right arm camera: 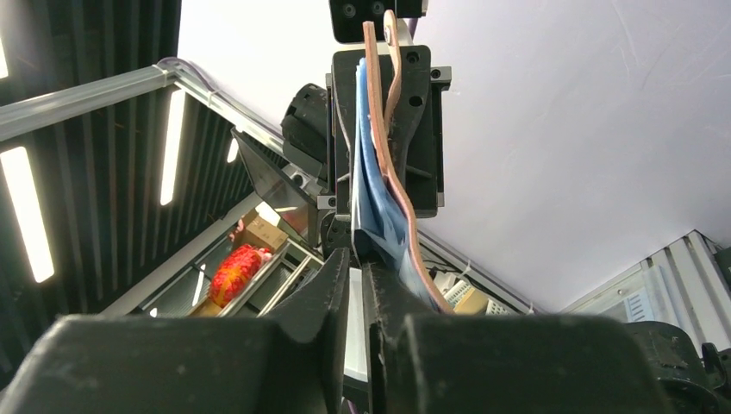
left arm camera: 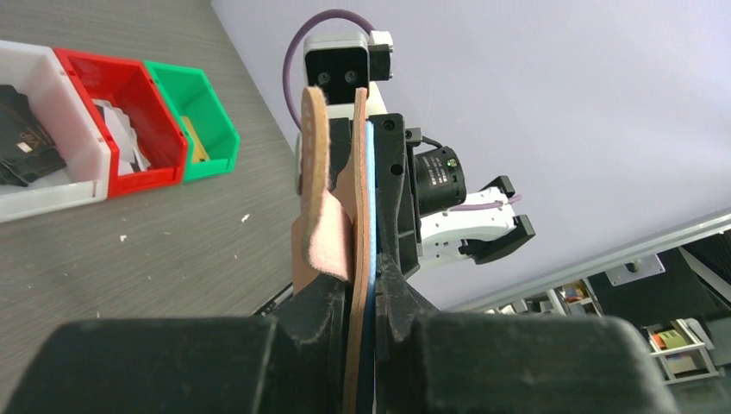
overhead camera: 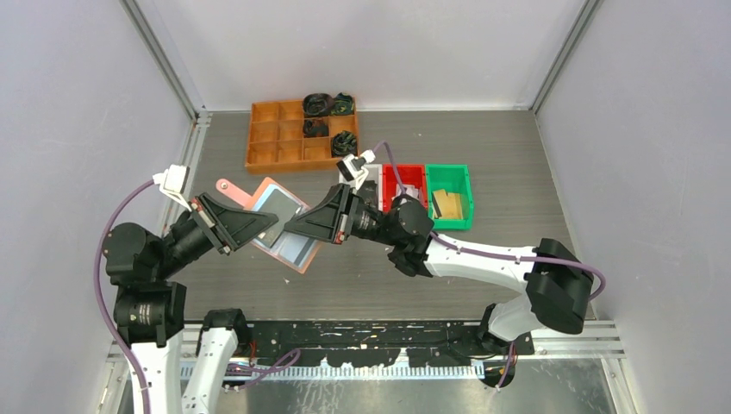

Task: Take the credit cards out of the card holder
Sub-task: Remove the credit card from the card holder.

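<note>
Whereas overhead the card holder (overhead camera: pixel 297 248) appears spread open, wrist views show left gripper (left arm camera: pixel 366 302) and right gripper (right arm camera: pixel 355 276) pinching it edge-on; cards are hard to make out.

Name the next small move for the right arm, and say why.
Probably draw the right gripper slowly back, away from the left gripper. Both are pinched shut on the open card holder, held off the table, the right one at its blue pocket; whether it has caught a card cannot be told.
</note>
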Robot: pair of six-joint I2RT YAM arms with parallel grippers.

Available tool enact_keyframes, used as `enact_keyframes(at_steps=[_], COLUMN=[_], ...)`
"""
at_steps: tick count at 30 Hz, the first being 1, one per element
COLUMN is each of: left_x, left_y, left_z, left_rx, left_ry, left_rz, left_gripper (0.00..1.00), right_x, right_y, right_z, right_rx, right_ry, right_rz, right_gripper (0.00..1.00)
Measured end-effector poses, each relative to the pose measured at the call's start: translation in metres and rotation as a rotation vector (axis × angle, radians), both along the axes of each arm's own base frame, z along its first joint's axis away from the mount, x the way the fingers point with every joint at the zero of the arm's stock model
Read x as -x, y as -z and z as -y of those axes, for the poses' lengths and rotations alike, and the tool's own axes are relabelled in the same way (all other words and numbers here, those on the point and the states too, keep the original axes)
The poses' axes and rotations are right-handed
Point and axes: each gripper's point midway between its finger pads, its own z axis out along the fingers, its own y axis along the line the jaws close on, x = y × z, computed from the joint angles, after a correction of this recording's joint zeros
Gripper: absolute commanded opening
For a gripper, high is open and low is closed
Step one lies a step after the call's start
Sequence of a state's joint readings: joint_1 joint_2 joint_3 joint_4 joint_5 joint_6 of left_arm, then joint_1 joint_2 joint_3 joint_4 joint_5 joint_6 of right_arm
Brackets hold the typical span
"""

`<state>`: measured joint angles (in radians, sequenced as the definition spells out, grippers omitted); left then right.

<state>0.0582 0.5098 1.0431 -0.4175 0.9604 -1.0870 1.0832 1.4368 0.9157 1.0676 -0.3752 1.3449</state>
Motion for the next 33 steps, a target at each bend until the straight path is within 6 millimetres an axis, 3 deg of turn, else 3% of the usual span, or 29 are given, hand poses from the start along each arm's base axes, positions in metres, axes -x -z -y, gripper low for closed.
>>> enact_keyframes(at_steps=[4, 13, 16, 20, 27, 33], left_x=[0.0, -0.009, -0.009, -0.009, -0.006, 0.001], left_y=[-0.003, -0.002, -0.001, -0.001, -0.004, -0.005], left_z=[-0.002, -0.009, -0.009, -0.01, -0.009, -0.007], left_rx=[-0.011, -0.036, -0.039, -0.038, -0.039, -0.041], left_ry=[-0.025, -0.093, -0.099, -0.101, -0.098, -0.083], left_rz=[0.029, 0.052, 0.053, 0.051, 0.063, 0.089], left_gripper=[0.01, 0.0, 0.0, 0.0, 0.0, 0.0], right_x=[0.001, 0.017, 0.018, 0.015, -0.002, -0.004], right_y=[-0.003, -0.034, -0.037, -0.029, 0.002, 0.003], right_z=[0.002, 0.023, 0.026, 0.02, 0.005, 0.002], right_rx=[-0.012, -0.12, -0.135, -0.093, 0.05, 0.066], right_ry=[0.0, -0.009, -0.01, -0.005, 0.058, 0.067], right_rz=[0.007, 0.068, 0.076, 0.055, -0.005, -0.011], right_gripper=[0.28, 0.24, 0.35, 0.51, 0.51, 0.5])
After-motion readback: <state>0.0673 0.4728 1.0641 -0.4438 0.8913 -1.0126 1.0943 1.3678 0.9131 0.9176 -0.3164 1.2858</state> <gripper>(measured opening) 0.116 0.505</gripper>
